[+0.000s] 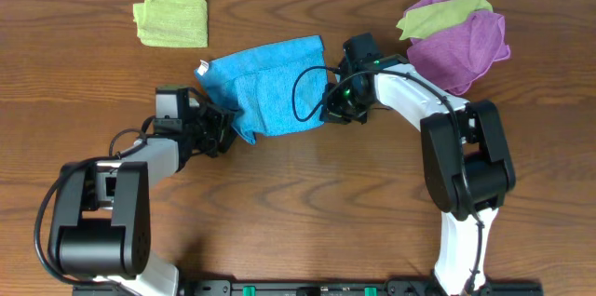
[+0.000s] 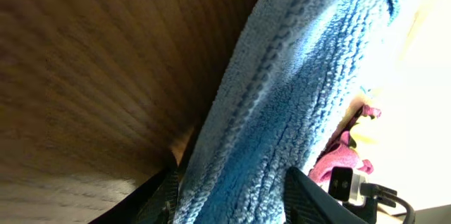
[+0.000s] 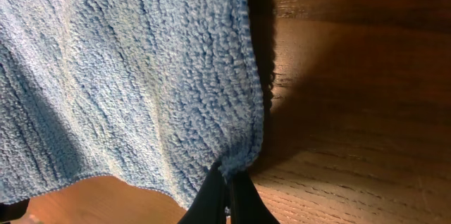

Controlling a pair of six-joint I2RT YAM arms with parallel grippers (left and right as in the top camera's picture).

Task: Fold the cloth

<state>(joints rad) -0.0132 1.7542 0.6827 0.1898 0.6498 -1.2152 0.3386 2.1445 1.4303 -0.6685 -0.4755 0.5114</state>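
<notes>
From overhead I see the cloth (image 1: 270,87) lying slightly above the middle of the table (image 1: 307,203), stretched between my two grippers. It is bright sky-blue, soft, with a looped pile that runs in fine ribs. It is not flat: its top edge runs straight from left to right, and a fold lies over the lower part, so the blue looks darker along one band. A small white tag (image 1: 200,68) sticks out at its upper left corner, too small to read.

The left gripper (image 1: 228,128) sits at the cloth's lower left corner. In the left wrist view the cloth (image 2: 282,111) fills the whole gap between the two dark fingers (image 2: 158,196), which are still part open — not yet clamped.

The right gripper (image 1: 331,105) is at the cloth's right edge. In its wrist view the fingers (image 3: 208,199) are drawn tight together on the cloth's (image 3: 127,76) bottom corner, where the stitched hem turns.

A yellow-green cloth (image 1: 171,20) lies well apart at the upper left. A purple cloth (image 1: 466,49) is heaped at the upper right, with another yellow-green one (image 1: 438,17) on top of it.
</notes>
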